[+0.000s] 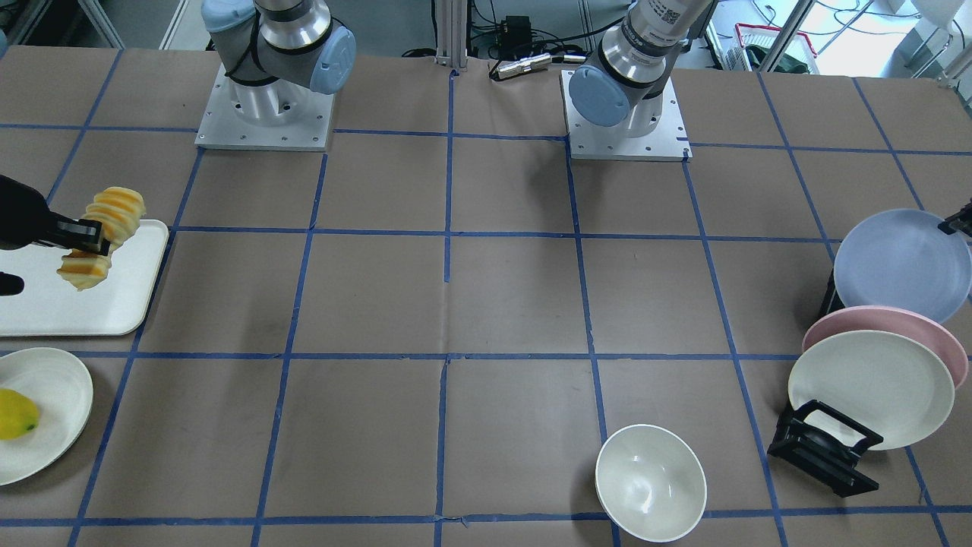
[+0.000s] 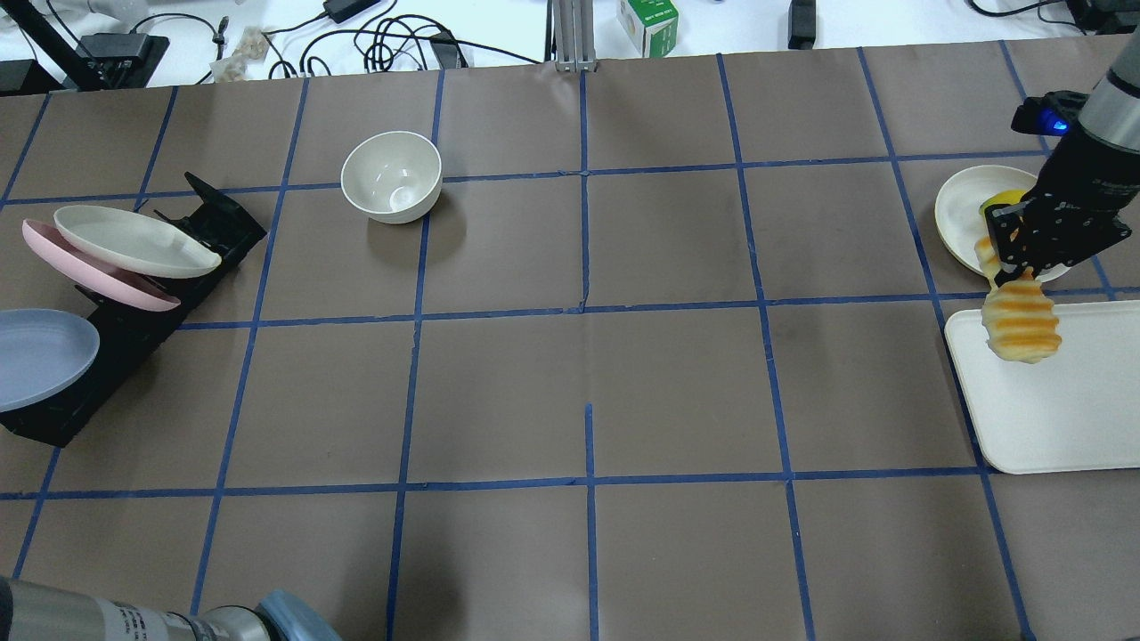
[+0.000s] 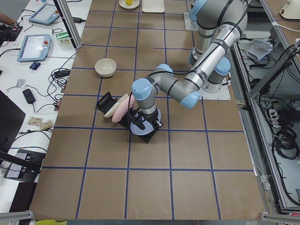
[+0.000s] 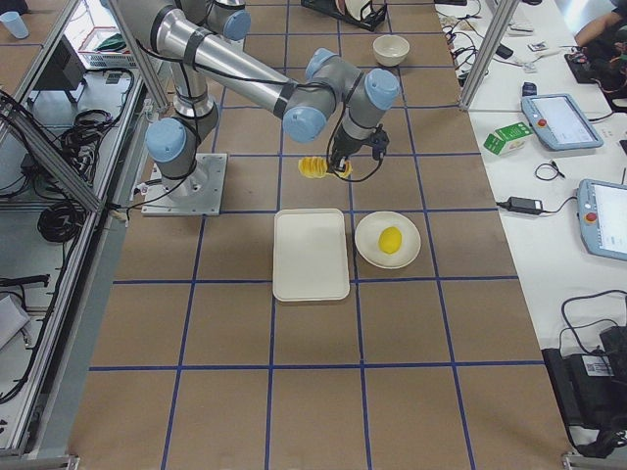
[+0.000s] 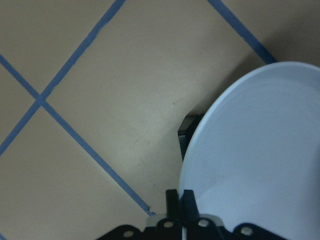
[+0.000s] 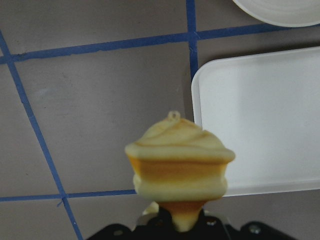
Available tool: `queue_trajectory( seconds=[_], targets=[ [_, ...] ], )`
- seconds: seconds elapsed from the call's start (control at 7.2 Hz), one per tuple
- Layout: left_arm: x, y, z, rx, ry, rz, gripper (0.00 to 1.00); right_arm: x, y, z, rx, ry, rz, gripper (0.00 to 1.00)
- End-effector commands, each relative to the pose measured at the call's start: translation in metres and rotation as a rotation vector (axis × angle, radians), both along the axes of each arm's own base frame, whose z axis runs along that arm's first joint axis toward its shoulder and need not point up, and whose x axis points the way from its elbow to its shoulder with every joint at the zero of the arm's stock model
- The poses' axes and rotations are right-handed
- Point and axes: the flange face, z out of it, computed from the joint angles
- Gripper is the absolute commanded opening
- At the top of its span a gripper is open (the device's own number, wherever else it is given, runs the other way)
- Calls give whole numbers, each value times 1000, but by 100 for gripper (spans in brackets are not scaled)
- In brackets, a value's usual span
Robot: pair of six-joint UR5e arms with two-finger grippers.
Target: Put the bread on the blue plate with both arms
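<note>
The bread [image 1: 102, 235], a ridged orange-yellow loaf, hangs in my right gripper [image 1: 91, 237], which is shut on its middle and holds it above the edge of the white tray [image 1: 76, 311]. It also shows in the overhead view [image 2: 1021, 320] and the right wrist view [image 6: 177, 160]. The pale blue plate [image 1: 904, 262] is held up over the end of a black rack [image 1: 824, 448]. My left gripper [image 5: 181, 210] is shut on the blue plate's rim [image 5: 260, 165]. The left gripper is out of the overhead view.
A pink plate [image 1: 885, 334] and a cream plate [image 1: 869, 387] stand in the same rack. A white bowl [image 1: 651, 482] sits on the brown table. A cream plate [image 1: 45, 448] holding a yellow fruit [image 1: 15, 414] lies beside the tray.
</note>
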Motion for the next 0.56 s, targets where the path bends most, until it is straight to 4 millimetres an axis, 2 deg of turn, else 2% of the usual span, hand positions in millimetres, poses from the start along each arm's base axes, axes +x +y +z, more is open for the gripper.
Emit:
queue_trajectory(
  seconds=[0.0, 0.14, 0.28, 0.42],
  targets=[
    [-35, 23, 38, 74, 43, -23, 0, 3, 1, 1, 1, -7, -18, 0],
    [-67, 28, 57, 102, 83, -37, 0, 4, 1, 1, 6, -12, -19, 0],
    [-109, 27, 77, 121, 103, -93, 0, 6, 1, 1, 9, -15, -16, 0],
    [-146, 23, 85, 126, 129, -147, 0, 10, 0, 1, 8, -14, -9, 0]
  ],
)
